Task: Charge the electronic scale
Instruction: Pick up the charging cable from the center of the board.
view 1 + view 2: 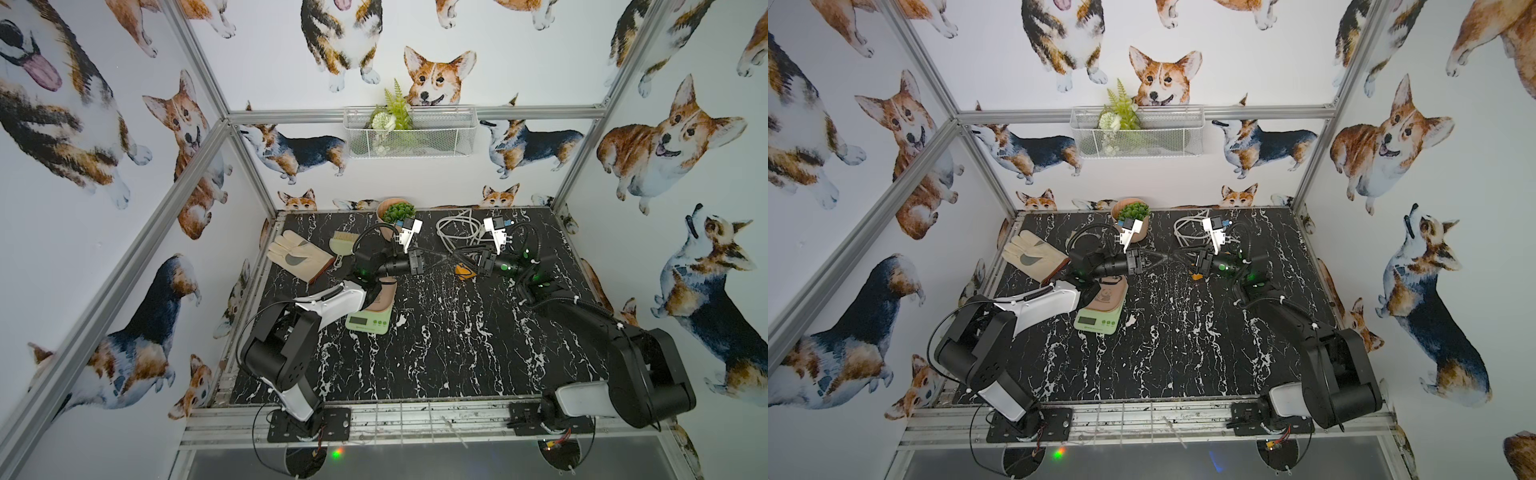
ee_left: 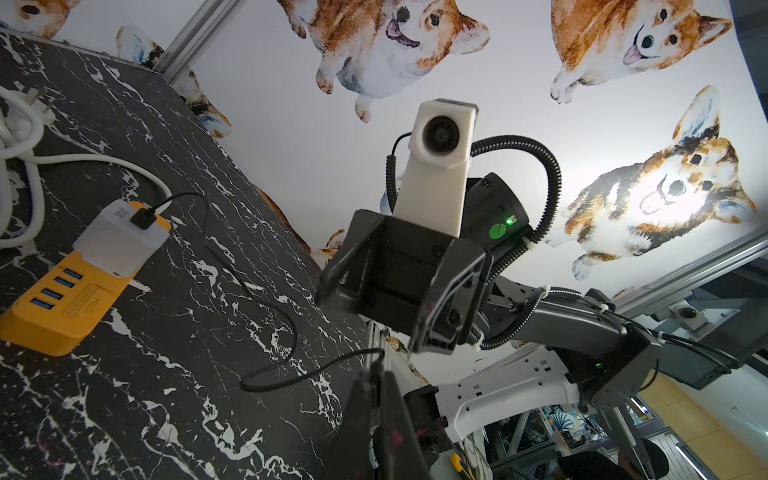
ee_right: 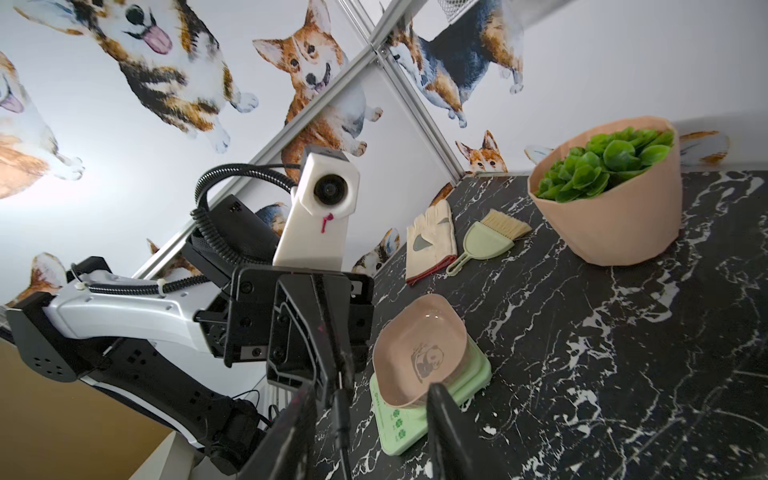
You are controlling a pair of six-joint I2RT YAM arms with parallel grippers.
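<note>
the left tool [image 2: 377,376] is pinched tight on the free end of the black cable [image 2: 266,299], held above the counter [image 1: 457,353] so the plug faces the right tool [image 3: 371,395]. that tool's jaws stand part-way apart on either side of it, unclamped. the cable's far end sits in the white charger [image 2: 120,237] on the orange strip [image 2: 54,307]. the scale [image 1: 369,322] rests beside the left arm, not yet plugged in; probably a regrasp to aim the plug.
</note>
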